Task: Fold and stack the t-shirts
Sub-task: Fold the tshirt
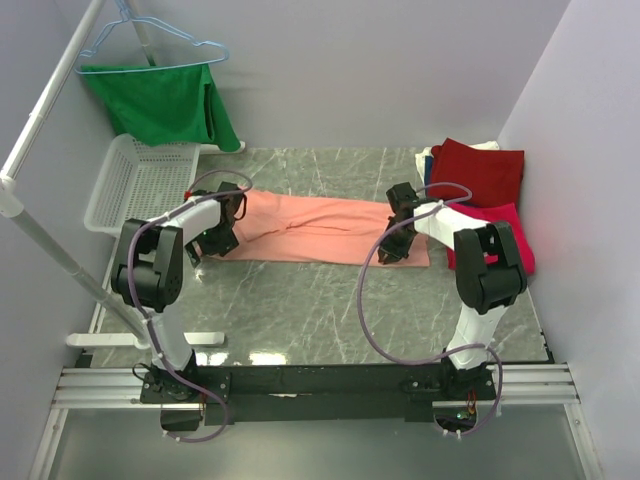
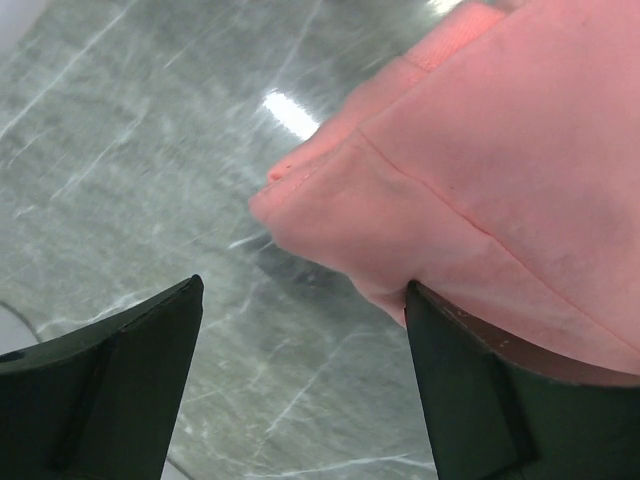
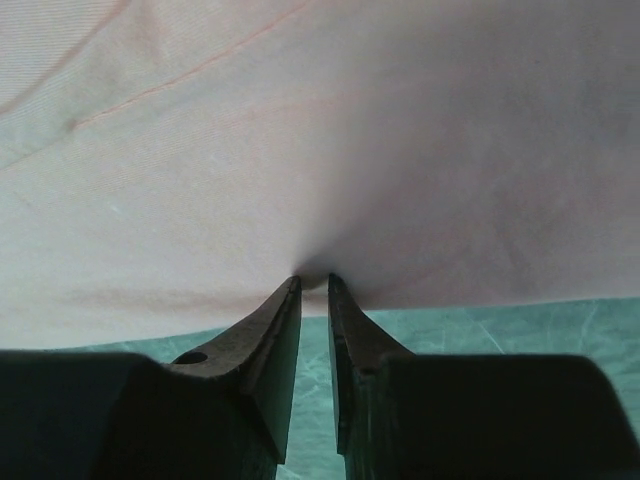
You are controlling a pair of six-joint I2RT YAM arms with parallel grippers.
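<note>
Right tool pinched shut on salmon tee hem, centre-right of frame. Left tool gaping wide; tee's left-end corner drapes over one finger. Tee flat on worktop, long axis left-right across mid-frame. Both arms elbow-bent, wrists dipped at tee's opposite ends.

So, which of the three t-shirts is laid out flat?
The salmon-pink t-shirt, spread long across the middle of the table; the dark red one and the crimson-pink one lie heaped at the right.
</note>
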